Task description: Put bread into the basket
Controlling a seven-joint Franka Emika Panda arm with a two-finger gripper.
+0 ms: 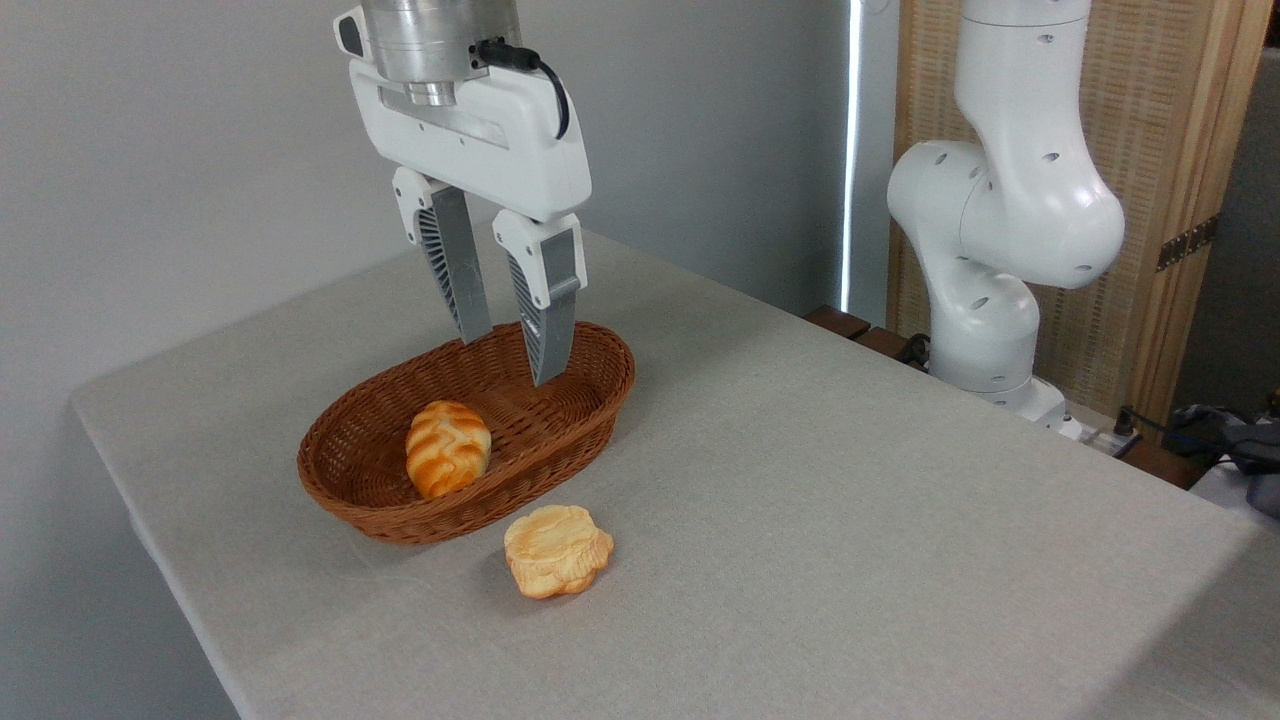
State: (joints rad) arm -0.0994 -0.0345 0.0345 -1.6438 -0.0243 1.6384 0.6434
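The glossy golden-orange braided bread lies inside the reddish-brown wicker basket, toward its near left end. My gripper hangs above the basket's far right part, fingers pointing down and open, with nothing between them. The bread sits below and to the left of the fingertips, apart from them.
A pale, round flower-shaped pastry rests on the grey table just in front of the basket. The arm's white base stands at the table's far right edge. The table's left edge runs close to the basket.
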